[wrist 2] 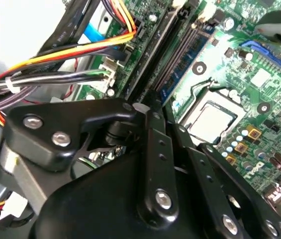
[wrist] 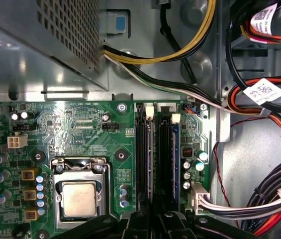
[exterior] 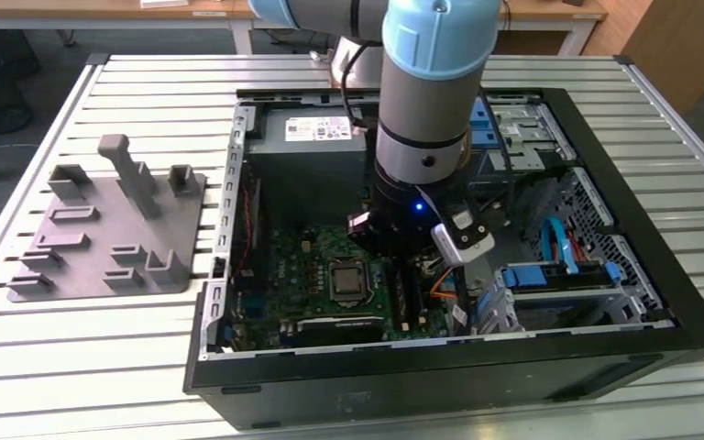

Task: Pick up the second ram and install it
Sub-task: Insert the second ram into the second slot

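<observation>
Gripper (wrist 2: 147,112) fingertips hidden behind own black linkage in second wrist view; cut off by frame edge in first wrist view; finger spacing undeterminable. Second ram (wrist: 174,149) seen edge-on among memory slots (wrist: 145,154); chips, label not discernible. Arm (exterior: 432,119) covers motherboard (exterior: 315,275) slot region in exterior view. Processor socket (wrist: 80,196) within frame.

support: slatted metal table (exterior: 107,367) | on it: open computer case (exterior: 450,385); grey fixture (exterior: 107,234), apart
</observation>
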`<state>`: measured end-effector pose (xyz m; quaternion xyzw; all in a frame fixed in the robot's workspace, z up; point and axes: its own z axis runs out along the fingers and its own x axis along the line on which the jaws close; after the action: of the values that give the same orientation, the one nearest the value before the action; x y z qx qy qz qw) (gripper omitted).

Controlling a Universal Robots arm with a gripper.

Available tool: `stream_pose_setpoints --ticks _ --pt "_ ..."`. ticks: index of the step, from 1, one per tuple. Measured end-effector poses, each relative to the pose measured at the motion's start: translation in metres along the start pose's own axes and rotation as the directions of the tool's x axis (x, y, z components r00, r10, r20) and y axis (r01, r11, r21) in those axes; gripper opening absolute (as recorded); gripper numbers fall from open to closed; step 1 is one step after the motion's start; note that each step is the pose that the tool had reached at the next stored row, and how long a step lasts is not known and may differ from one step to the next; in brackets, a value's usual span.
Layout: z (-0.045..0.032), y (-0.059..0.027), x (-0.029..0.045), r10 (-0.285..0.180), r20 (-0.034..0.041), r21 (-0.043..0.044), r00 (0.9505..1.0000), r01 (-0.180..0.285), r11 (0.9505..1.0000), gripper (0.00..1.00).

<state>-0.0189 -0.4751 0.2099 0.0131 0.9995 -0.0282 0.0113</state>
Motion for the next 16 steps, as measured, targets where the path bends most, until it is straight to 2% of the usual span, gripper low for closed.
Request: stream_pose_setpoints --ticks 10,16 --pt "0.0005 0.0006 -0.0010 -0.005 -0.0017 0.0014 1.0000 0.005 1.0000 0.14" --pt "0.0057 0.0010 -0.0009 -0.006 -0.0024 0.0026 1.0000 0.006 1.0000 0.14"
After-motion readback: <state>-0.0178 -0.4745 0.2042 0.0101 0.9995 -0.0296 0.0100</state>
